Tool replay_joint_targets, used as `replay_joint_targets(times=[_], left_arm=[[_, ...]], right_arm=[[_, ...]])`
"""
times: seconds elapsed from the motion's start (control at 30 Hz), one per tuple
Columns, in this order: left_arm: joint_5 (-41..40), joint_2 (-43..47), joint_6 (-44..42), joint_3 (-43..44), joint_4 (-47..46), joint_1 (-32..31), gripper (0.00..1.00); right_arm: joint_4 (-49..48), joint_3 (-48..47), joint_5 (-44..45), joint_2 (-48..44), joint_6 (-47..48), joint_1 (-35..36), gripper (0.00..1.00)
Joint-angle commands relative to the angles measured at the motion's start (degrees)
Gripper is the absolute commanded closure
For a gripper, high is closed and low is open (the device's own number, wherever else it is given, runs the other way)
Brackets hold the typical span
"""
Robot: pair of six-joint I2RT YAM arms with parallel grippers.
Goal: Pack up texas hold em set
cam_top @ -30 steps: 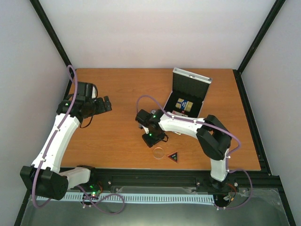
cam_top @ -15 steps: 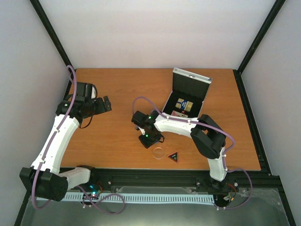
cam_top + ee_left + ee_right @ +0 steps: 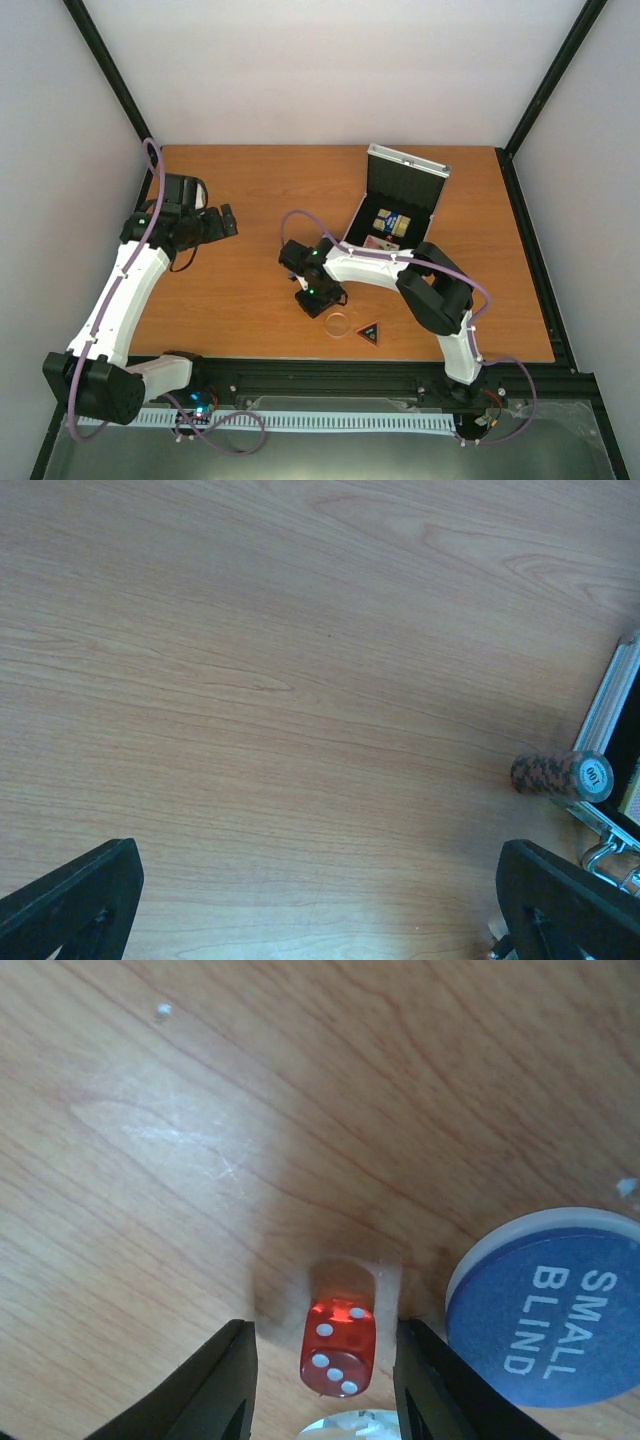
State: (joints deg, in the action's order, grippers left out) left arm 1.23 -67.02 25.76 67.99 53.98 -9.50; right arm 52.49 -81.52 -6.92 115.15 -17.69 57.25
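Observation:
The silver case (image 3: 404, 196) of the texas hold em set lies open at the back right, with two card decks (image 3: 392, 223) on its black lining. My right gripper (image 3: 318, 294) points down at mid-table. In the right wrist view its jaws are open (image 3: 322, 1328) around a red die (image 3: 340, 1355), with a small gap on each side. A blue chip (image 3: 550, 1305) marked SMALL BLIND lies just right of the right finger. A clear disc (image 3: 338, 324) and a black triangle (image 3: 369, 333) lie near the front. My left gripper (image 3: 226, 222) hovers open at the left, with nothing in it (image 3: 318, 848).
In the left wrist view a dark cylinder of chips (image 3: 560, 776) stands upright against the case's metal edge (image 3: 612, 695). The case lid (image 3: 408, 166) stands up at the back. Black frame rails (image 3: 300, 372) run along the table's near edge.
My right gripper has come down a little over the die. The left arm has stayed where it was.

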Motion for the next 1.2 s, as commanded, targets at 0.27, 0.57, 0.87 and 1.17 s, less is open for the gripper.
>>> replay_joint_targets(times=[0.27,0.57,0.87,1.17], left_arm=[[-0.80,-0.47,-0.92,0.38,0.01,-0.26,0.00],[-0.79,-0.59,-1.07,0.31,-0.05,-0.26,0.00],[-0.51,-0.47,-0.93,0.12,-0.45,-0.26,0.00],[-0.31,-0.06,-0.86,0.12,-0.73,-0.24,0.00]], right_arm=[[-0.14,0.75,1.45,1.64,-0.96,0.71,0.71],[0.59,0.45,1.53,1.23,-0.83,0.75,0.93],[7.10,-6.43,4.33,-3.51,-0.09,0.75,0.97],[12.83,-8.71,14.39,-10.22,-0.99,-5.00,0.97]])
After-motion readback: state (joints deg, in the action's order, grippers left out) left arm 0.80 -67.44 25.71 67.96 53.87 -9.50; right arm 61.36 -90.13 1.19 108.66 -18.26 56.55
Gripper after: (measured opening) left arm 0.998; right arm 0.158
